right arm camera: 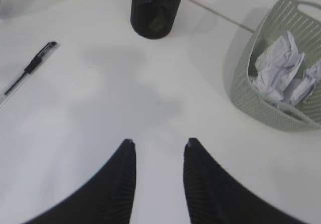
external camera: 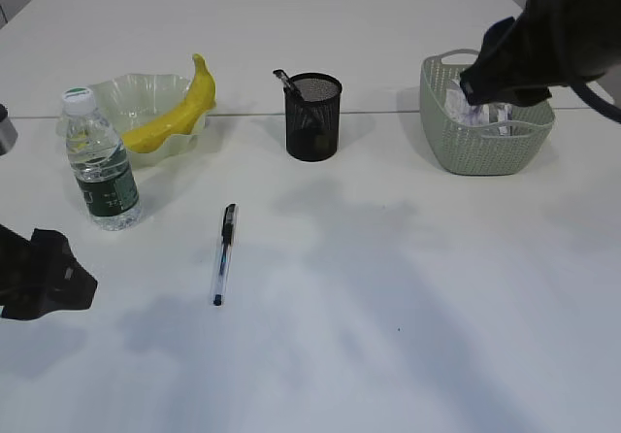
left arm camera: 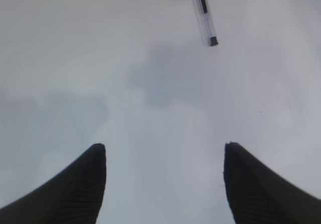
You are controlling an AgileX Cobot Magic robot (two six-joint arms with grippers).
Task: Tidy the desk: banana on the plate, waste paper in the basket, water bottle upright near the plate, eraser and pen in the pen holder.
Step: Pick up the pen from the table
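Banana [external camera: 177, 113]: we see it lying in the pale green plate [external camera: 131, 94], tip pointing up over the rim.
Bottle [external camera: 100, 161]: upright just in front of the plate; its dark green label carries print too small for us to read.
Pen [external camera: 223, 253]: flat on the white worktop [external camera: 388, 287], apart from the black mesh pen holder [external camera: 312, 116], which already holds a dark item.
Paper [right arm camera: 278, 66]: crumpled white sheets inside the green basket [right arm camera: 241, 91].
Left gripper [left arm camera: 165, 151]: we find its fingers spread wide and empty, the pen tip ahead.
Right gripper [right arm camera: 159, 142]: fingers narrowly parted, holding nothing, above bare worktop.
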